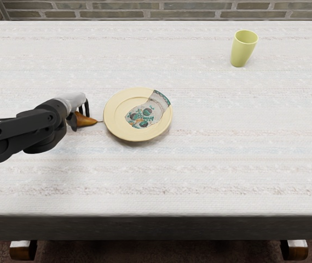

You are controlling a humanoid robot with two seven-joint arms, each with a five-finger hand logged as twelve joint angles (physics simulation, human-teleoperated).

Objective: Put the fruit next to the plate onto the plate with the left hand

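Lying on the desk (200,164) just off the plate's left rim, the fruit (88,120) is a small orange-brown thing with a tapered tip that points at the plate (112,107). It is close to the rim, though I can't say whether it touches. It sits left of the desk's middle, about midway between the far and near edges, and it is not on the plate yet.

The left robot hand (77,112) is right on top of the fruit's left end and covers much of it. The dark left arm (19,131) reaches in from the desk's left edge. From where I stand I cannot tell whether the robot hand has clamped the fruit or is only set around it. The fruit looks to be resting on the desk, so I'd judge this to be the grasping step, with the carry not yet begun.

The next move seems to call for a sure hold, a small lift to clear the rim, and a short shift to the right over the plate before letting go. Such a small, tapered fruit could slip or roll.

The plate is pale yellow and shallow, with a teal-and-white patterned patch (146,112) on its right half; I can't tell whether that is print or something lying there. A yellow-green cup (243,48) stands well apart, toward the far right corner, and I can't see what it holds.
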